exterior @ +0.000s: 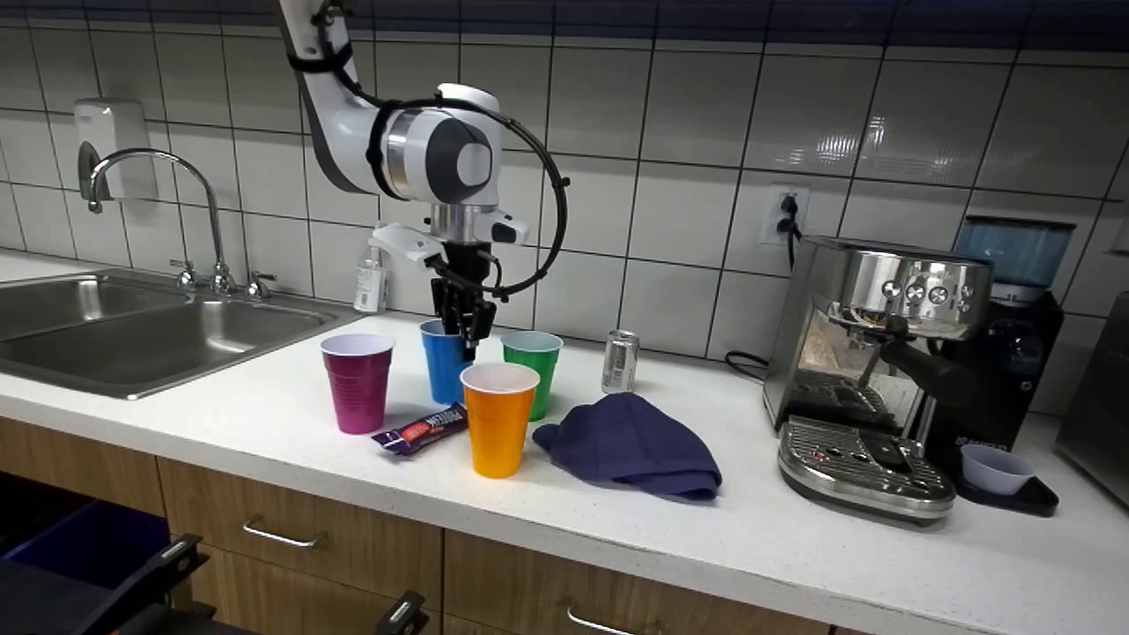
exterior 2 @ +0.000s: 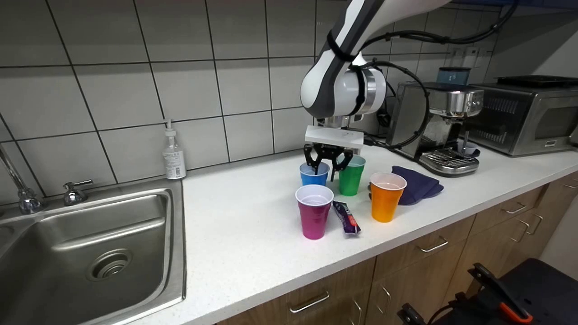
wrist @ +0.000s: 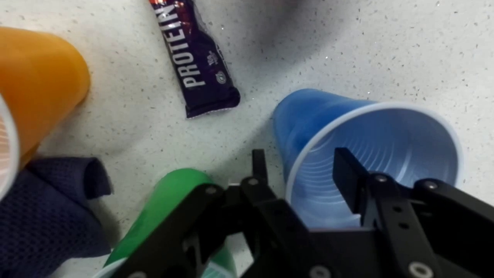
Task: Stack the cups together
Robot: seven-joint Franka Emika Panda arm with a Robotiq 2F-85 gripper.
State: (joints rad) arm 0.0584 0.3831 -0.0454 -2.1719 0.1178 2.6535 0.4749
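With the Robotiq gripper (wrist: 300, 170) spread partway and gripping nothing, straddles the wall of the upright blue plastic cup (wrist: 380, 139), with one fingertip inside and the other outside, toward the green cup (exterior 2: 351, 179). Has the protein bar (wrist: 198, 65), purple-magenta cup (exterior: 357, 388) and orange cup (exterior: 499, 423) nearby on the white countertop (exterior 2: 248, 225). Farther out, has the navy cloth (exterior: 631, 450) and silver can (exterior: 621, 362).

A dark-purple shiny-wrapped protein bar (exterior: 422, 430) lies on the white speckled surface (exterior 2: 244, 234). A rumpled navy-blue fabric cloth (exterior: 635, 448) lies nearby, a small upright silver metal can (exterior: 620, 362) behind it in an exterior view. A boxy polished-steel espresso machine (exterior: 847, 388) stands near the cloth. A clear plastic pump bottle (exterior 2: 174, 158) stands just beside the stainless-steel sink (exterior 2: 177, 253).
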